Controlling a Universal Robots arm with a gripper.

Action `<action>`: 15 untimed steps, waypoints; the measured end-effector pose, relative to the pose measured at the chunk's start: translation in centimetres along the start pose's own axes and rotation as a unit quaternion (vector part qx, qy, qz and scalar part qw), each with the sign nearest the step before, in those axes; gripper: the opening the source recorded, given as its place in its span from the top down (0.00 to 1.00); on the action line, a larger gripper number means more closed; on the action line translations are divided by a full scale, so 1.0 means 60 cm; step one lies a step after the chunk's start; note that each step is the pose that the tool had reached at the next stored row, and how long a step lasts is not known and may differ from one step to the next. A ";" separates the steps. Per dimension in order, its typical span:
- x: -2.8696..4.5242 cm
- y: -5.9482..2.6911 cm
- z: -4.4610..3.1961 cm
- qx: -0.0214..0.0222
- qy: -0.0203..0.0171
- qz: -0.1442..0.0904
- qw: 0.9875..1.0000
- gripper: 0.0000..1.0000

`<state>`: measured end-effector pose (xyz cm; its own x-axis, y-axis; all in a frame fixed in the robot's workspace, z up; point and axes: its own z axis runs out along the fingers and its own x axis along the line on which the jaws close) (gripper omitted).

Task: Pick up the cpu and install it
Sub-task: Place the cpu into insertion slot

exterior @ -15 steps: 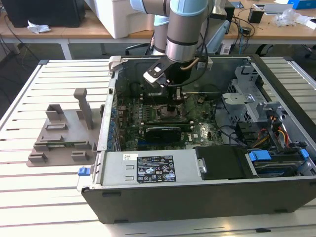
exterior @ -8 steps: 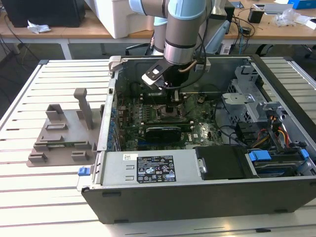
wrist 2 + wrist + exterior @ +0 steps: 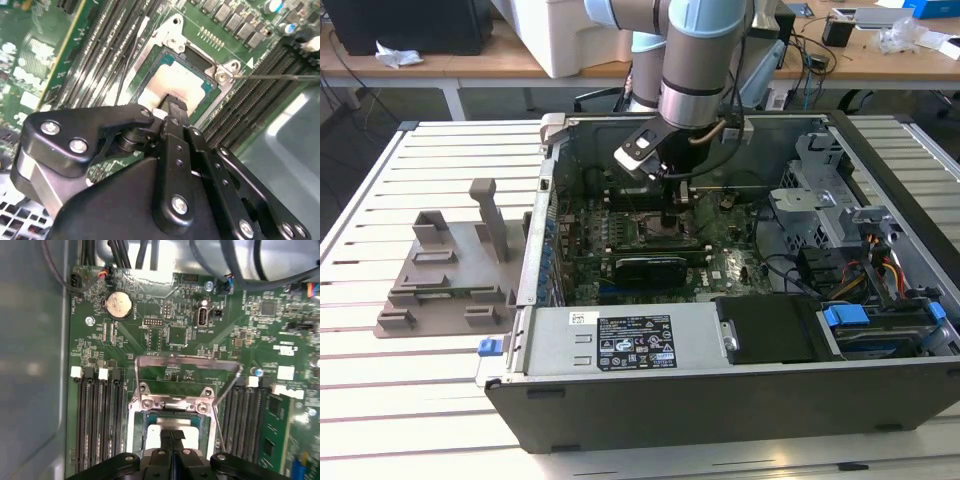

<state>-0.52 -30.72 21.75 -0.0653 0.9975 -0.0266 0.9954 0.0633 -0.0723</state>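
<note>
Operator: The tool [image 3: 174, 106] reads to me as clenched, fingers pressed together with nothing between them, tips just over the middle of the cpu [image 3: 186, 80]. Whether they touch it, I cannot tell.

Desk: Where is the cpu lying?

Operator: Flat in the socket [image 3: 172, 404] on the motherboard [image 3: 170, 305], square to the frame. The load plate [image 3: 187, 359] stands swung up at one side, I judge to leave the seat free.

Desk: And the arm?

Operator: My arm [image 3: 698, 50] drops straight down into the open computer case [image 3: 740, 400], wrist vertical. The grey tray [image 3: 450, 270] sits on the tabletop [image 3: 380, 400], well apart.
</note>
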 end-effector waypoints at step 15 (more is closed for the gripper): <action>-0.002 -0.007 -0.101 0.000 -0.003 0.000 1.000 0.89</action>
<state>-0.53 -30.67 27.80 -0.0653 0.9973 -0.0334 0.9954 0.0627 -0.0727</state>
